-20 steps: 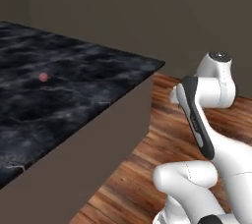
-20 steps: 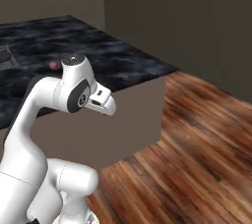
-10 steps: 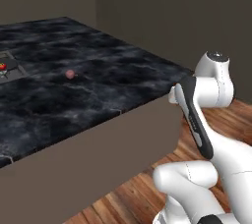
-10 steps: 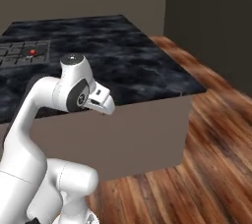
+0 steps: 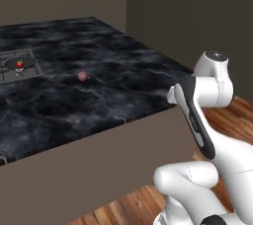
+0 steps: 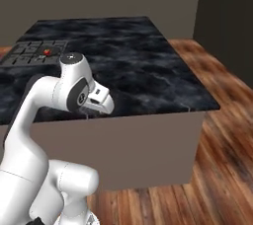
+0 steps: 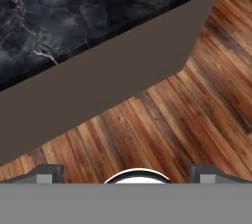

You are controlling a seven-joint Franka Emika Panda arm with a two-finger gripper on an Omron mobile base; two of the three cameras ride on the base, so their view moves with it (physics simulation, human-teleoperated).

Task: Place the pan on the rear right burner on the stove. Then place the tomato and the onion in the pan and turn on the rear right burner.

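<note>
The dark pan [image 5: 27, 61] sits on the stove [image 5: 9, 74] at the far left of the black marble counter, with the bright red tomato [image 5: 20, 63] inside it. The dull pinkish onion [image 5: 82, 76] lies alone on the counter, to the right of the stove. In the right base view the tomato [image 6: 47, 52] shows as a red dot on the stove [image 6: 23, 57]. My gripper [image 6: 105, 106] hangs in front of the counter's near edge, well short of the onion and the stove. In the hand view it [image 7: 127, 174] is open over the wooden floor, its fingertips [image 7: 47, 173] wide apart with nothing between them.
The counter [image 5: 123, 76] is an island with a brown side panel [image 6: 148, 145] facing me. Wooden floor [image 6: 222, 135] runs around its right end. Dark walls [image 5: 188, 12] stand behind it.
The whole picture has shifted, so the base has moved: the stove, pan and tomato have come into view and the counter's corner has swung right. The arm keeps its pose, gripper open.
</note>
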